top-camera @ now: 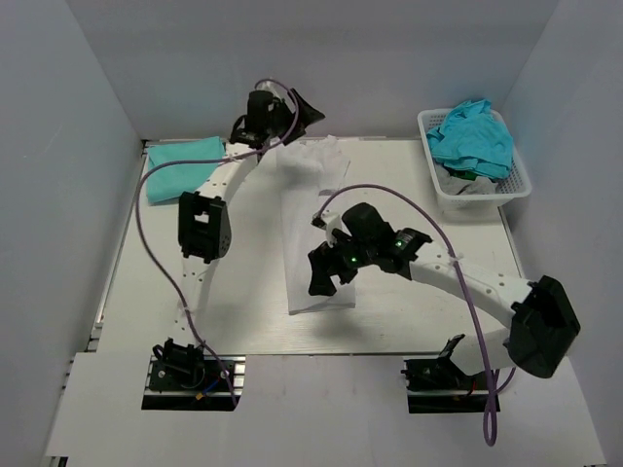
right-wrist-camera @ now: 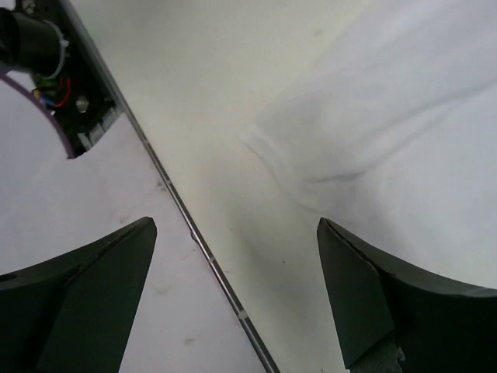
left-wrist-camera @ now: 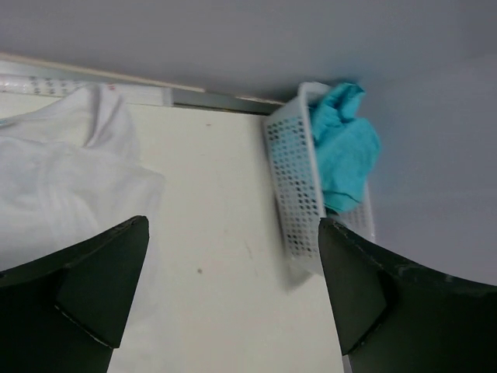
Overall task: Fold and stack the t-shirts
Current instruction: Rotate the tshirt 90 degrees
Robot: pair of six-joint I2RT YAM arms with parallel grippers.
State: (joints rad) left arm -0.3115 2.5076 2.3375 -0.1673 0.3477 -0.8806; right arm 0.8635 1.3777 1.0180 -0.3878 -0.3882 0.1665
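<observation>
I saw the white t-shirt (top-camera: 310, 233) as soft, matt cloth, faintly creased; the teal t-shirts (top-camera: 474, 136) likewise. The basket (left-wrist-camera: 291, 179) was white perforated plastic, the table (top-camera: 243, 292) smooth and matt.

We can't count the teal shirts (top-camera: 474, 136) heaped in the basket (top-camera: 479, 200), they're one tangled lump. The right gripper (top-camera: 328, 277) covers part of the white t-shirt (top-camera: 304, 224) from above, and both wrist views chop that shirt off at the edge.
</observation>
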